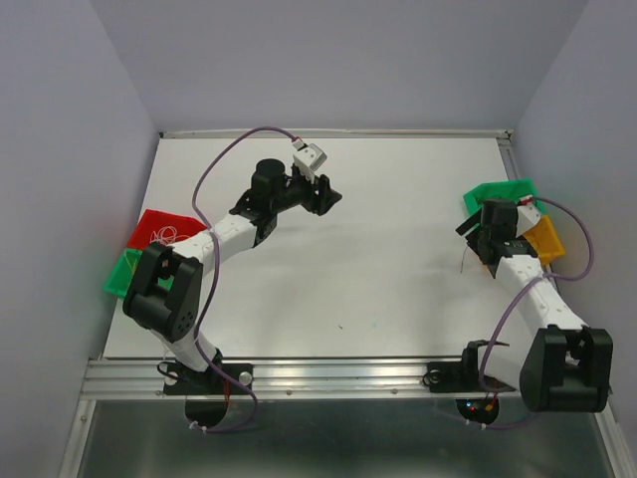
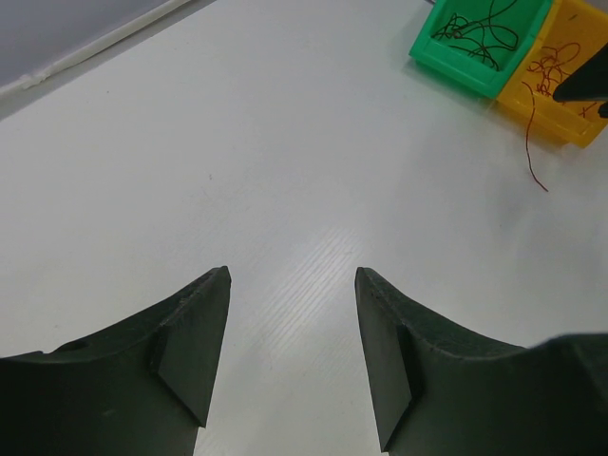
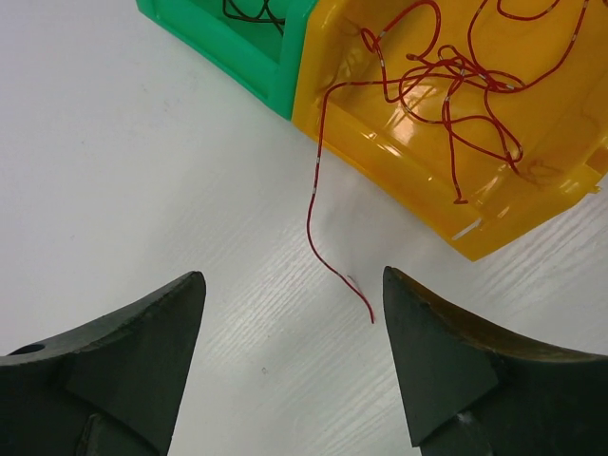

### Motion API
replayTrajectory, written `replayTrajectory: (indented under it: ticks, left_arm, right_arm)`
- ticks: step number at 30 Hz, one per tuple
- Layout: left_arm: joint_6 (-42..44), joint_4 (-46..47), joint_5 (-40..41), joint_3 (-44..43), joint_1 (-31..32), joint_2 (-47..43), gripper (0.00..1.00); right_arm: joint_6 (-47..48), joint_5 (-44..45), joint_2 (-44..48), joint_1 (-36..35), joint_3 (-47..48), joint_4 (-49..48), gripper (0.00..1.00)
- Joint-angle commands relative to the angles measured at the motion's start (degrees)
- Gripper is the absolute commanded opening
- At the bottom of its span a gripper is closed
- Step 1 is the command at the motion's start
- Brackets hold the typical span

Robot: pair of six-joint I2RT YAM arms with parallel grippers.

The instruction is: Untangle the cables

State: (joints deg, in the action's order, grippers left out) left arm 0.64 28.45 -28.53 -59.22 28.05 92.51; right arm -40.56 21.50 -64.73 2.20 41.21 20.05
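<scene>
Through the left wrist camera you see the left gripper with its fingers spread wide and nothing between them, above bare table. At 1 o'clock sits a green bin holding dark cables. Against its right side is a yellow bin holding red cables, and a loose red strand trails out onto the table. The right wrist camera shows you the right gripper, likewise spread and empty, much closer to those bins. What was a distant scribble is here a clear tangle at 1 o'clock. You can follow the strand over the yellow bin's corner beside the green bin and down to the table. Its free end lies at 5 o'clock, near the right-hand finger and apart from it. Only a corner of the green bin shows, at 11 o'clock. The top camera gives you the layout the wrists miss: the left gripper is toward 12 o'clock, well apart from the right gripper at 3 o'clock beside the two bins. At 9 o'clock, seen nowhere else, a red bin holds pale cable loops, with a second green bin just beside it. From up here the right-hand cables are too fine to read.
</scene>
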Motion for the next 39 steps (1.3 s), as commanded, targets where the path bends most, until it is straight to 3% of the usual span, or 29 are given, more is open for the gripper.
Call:
replayTrajectory:
  ticks: [1,11,14,15,18,20,27,39]
  left_arm:
    - [0.76,2.49,-0.38,-0.02,0.16,-1.54,0.66]
    - [0.85,2.32,-0.29,-0.02,0.16,-1.54,0.66]
    - [0.94,2.40,-0.29,-0.10,0.16,-1.37,0.66]
    - [0.85,2.32,-0.29,-0.10,0.07,-1.37,0.66]
    - [0.94,2.40,-0.38,-0.10,0.16,-1.28,0.66]
    - [0.94,2.31,-0.47,-0.10,0.16,-1.37,0.66]
    - [1.02,2.23,-0.38,-0.19,0.16,-1.02,0.66]
    - [1.03,2.14,-0.47,-0.28,0.16,-1.19,0.66]
  right_arm:
    - [-3.65,2.15,-2.59,-0.61,-2.10,-5.01,0.80]
    - [-5.32,2.93,-15.24,-0.79,0.80,-12.23,0.65]
    - [-5.67,3.72,-16.39,-0.88,1.68,-12.23,0.43]
    - [-5.76,4.16,-16.13,-0.88,1.59,-12.14,0.28]
    - [-6.11,5.83,-14.55,-0.79,1.24,-12.14,0.08]
    - [-5.68,6.19,-13.59,-0.79,1.33,-12.06,0.00]
    - [-4.62,2.24,-11.47,1.58,2.64,-11.62,0.00]
    - [-6.11,-17.52,-14.63,18.19,6.59,-11.62,0.01]
